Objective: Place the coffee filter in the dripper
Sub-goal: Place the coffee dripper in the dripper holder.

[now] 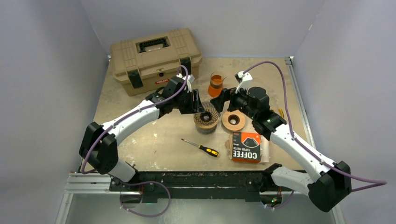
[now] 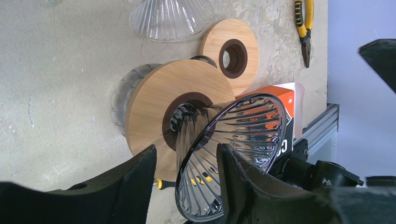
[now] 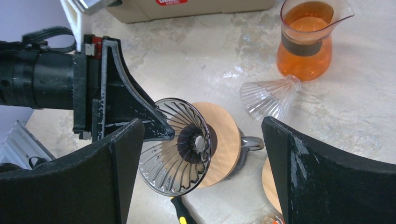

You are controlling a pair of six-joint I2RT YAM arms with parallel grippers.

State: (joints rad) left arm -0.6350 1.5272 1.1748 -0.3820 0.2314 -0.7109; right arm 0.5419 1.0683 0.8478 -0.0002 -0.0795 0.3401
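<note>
The left arm reaches forward and inward from its base, elbow bent; its wrist is tilted, so the left gripper slants downward toward the other arm, jaws partly parted; the right arm stretches forward and inward likewise; the right gripper faces the left one, close by, jaws spread wide, holding nothing.
</note>
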